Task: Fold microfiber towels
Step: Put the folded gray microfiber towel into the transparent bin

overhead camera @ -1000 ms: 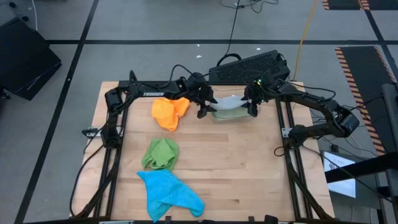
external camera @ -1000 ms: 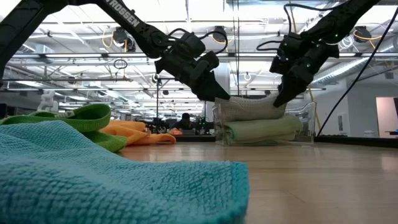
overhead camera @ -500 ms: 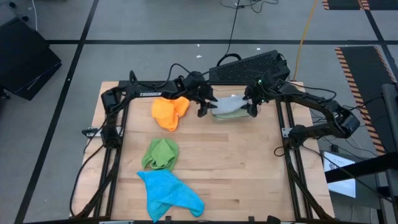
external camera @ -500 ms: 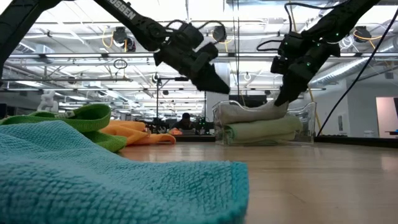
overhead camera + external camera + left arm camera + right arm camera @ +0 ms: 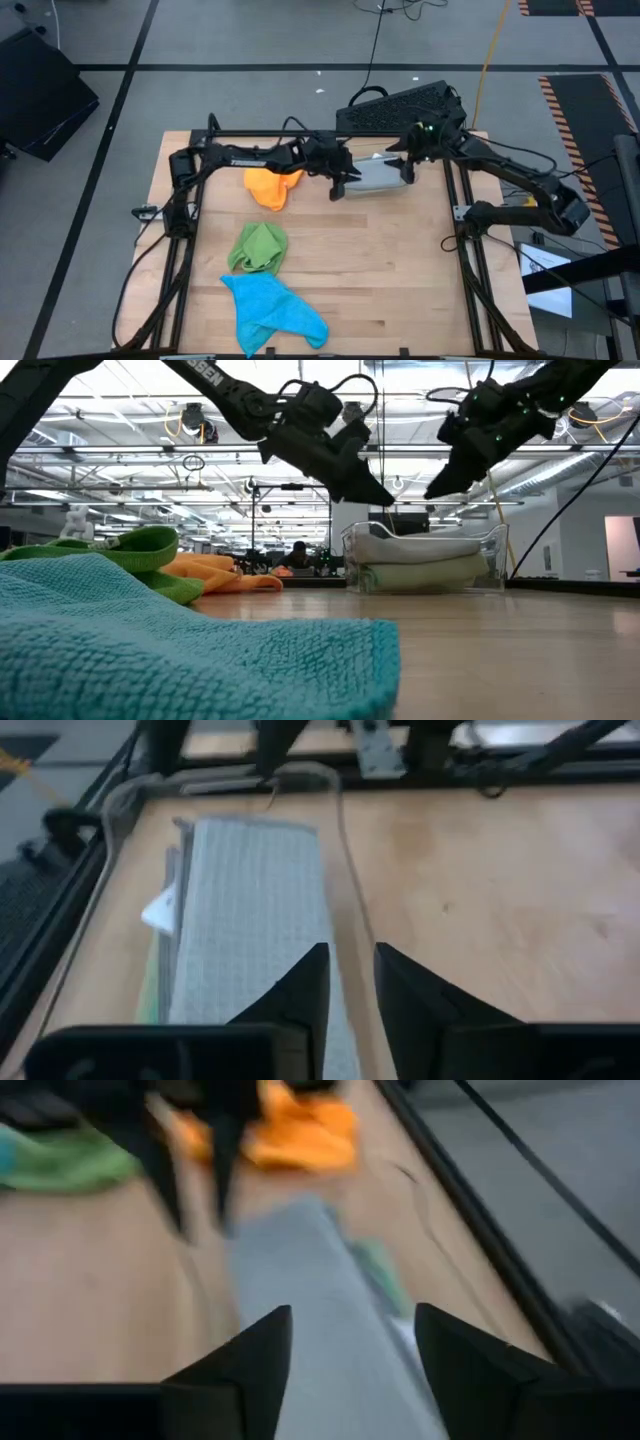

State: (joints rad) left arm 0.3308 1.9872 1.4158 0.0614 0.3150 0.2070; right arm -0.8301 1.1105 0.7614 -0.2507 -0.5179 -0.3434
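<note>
I am viewing the table (image 5: 400, 290) from above, with both arms reaching toward its far edge. The clear plastic bin (image 5: 492, 550) is sitting there, holding a folded grey towel (image 5: 255, 910) on top of a folded pale green towel (image 5: 425, 572). A small white tag (image 5: 160, 910) is showing at the side of the stack.

The left gripper (image 5: 338, 186) is hovering just above the bin's left end, clear of the cloth. In the left wrist view its fingers (image 5: 300, 995) are standing narrowly apart, with nothing between them.

The right gripper (image 5: 407, 170) is hovering over the bin's right end. In the right wrist view its fingers (image 5: 250, 1355) are spread wide and are holding nothing; the grey towel is lying below them.

Three unfolded towels are lying loose on the wood. The orange towel (image 5: 270, 184) is lying crumpled just left of the left gripper. The bright green towel (image 5: 258, 247) is lying bunched near the table's middle-left. The blue towel (image 5: 272, 312) is lying spread near the front edge, just beside the green one.
</note>
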